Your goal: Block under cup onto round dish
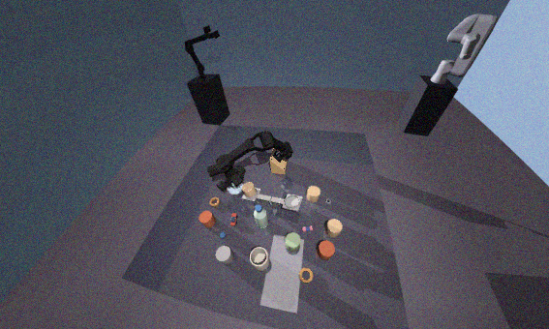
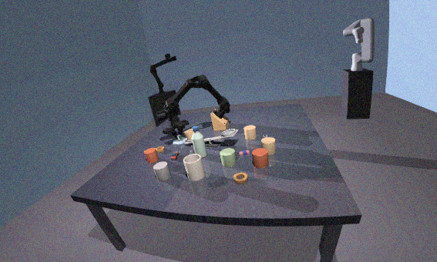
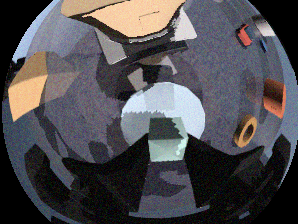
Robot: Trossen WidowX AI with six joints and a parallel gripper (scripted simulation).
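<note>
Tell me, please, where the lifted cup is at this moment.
The lifted cup stands on the table, to the right of the balance in the exterior view and clear of the other cup.

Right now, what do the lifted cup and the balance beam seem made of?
Lifted cup: matte tan, uniform, no glints; perhaps plastic or unglazed ceramic. Balance beam: pale grey, faint sheen, possibly metal; too small to confirm.
</note>
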